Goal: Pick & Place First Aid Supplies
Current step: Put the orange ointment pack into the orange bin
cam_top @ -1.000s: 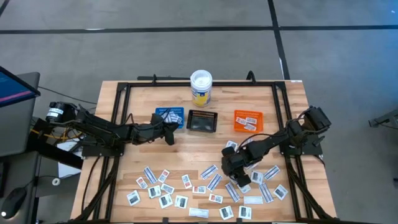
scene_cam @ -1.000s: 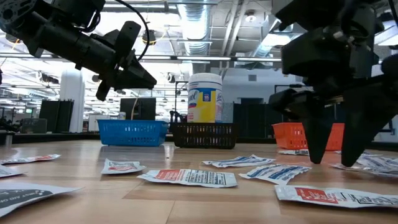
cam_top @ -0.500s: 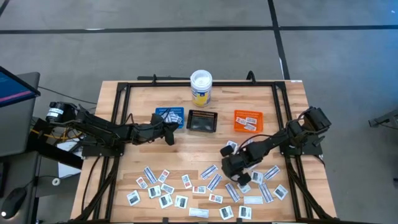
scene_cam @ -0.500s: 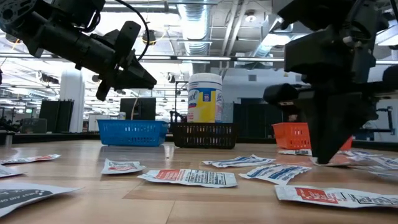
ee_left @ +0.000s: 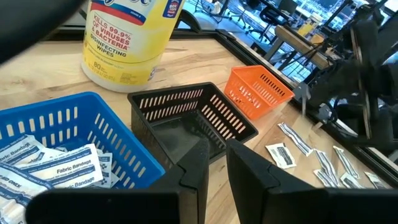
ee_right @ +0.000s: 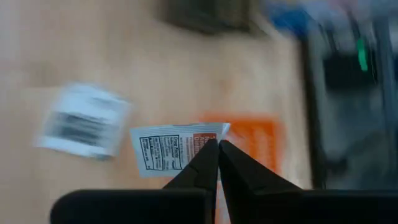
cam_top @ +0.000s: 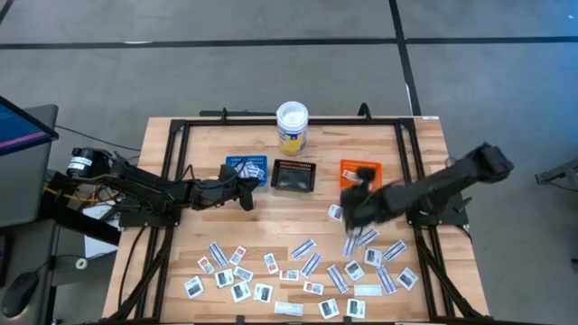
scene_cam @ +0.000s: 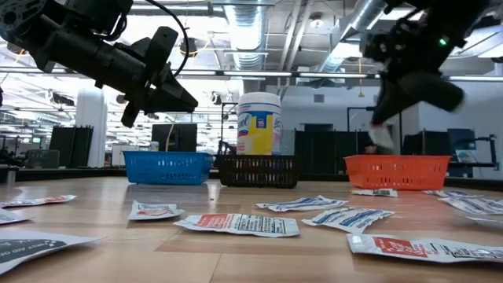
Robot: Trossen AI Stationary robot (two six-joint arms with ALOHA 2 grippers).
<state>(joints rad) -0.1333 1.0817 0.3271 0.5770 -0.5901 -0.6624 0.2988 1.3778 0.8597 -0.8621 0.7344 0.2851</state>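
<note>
I have the right gripper (ee_right: 217,144) lifted off the table (cam_top: 271,226) and hanging just beside the orange tray (cam_top: 361,174), on the side of that tray that faces the loose pile. Its jaws are pinched together on one corner of a small white packet (ee_right: 177,148) with red and black print, and the packet sticks out flat from the fingertips. In the low view the same packet shows as a pale scrap under the right gripper (scene_cam: 385,118), above the rim of the orange tray (scene_cam: 397,169).

The rest of the packets (cam_top: 307,271) lie scattered on the wood on the near side of the orange tray, narrow blue-and-white strips mixed with squarish white ones. A couple of packets already lie inside the orange tray, and several more lie in the blue tray (cam_top: 246,170).

My left gripper (ee_left: 214,168) waits in the air beside the blue tray (ee_left: 50,149), well apart from the orange tray, looking across the black tray (ee_left: 193,121). Its jaws stand a narrow gap apart and I see nothing between them. The black tray (cam_top: 293,176) sits between the blue tray and the orange tray, and the yellow-labelled tub (cam_top: 292,126) stands behind it.
</note>
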